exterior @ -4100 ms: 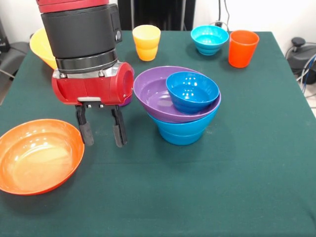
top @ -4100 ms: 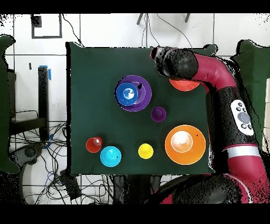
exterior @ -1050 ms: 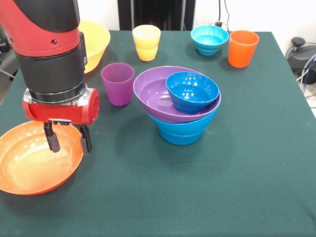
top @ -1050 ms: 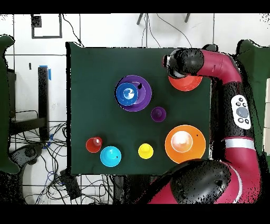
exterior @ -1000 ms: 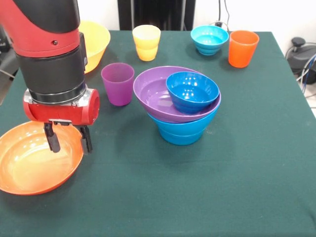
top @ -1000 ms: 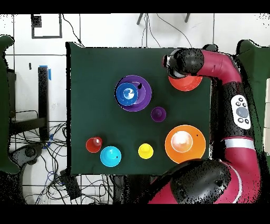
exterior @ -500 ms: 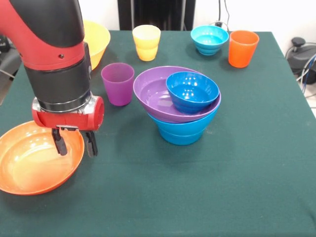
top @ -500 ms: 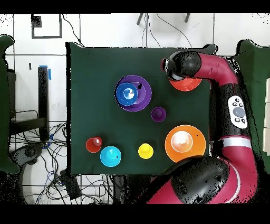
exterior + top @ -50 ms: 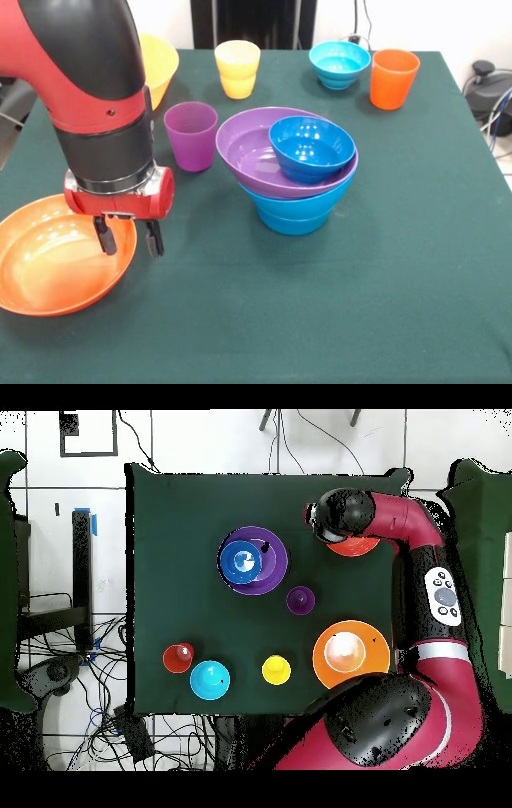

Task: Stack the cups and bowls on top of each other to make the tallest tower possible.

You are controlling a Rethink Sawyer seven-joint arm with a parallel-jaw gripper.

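Dark green cloth-covered tabletop — square, set on a white tiled floor. Tangled black cables lie on the floor beside one edge.

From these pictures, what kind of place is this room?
Probably a robotics lab, not a home. A robot arm works at a table under green cloth, loose cables trail across the tiled floor, and plastic bowls are set out as test pieces.
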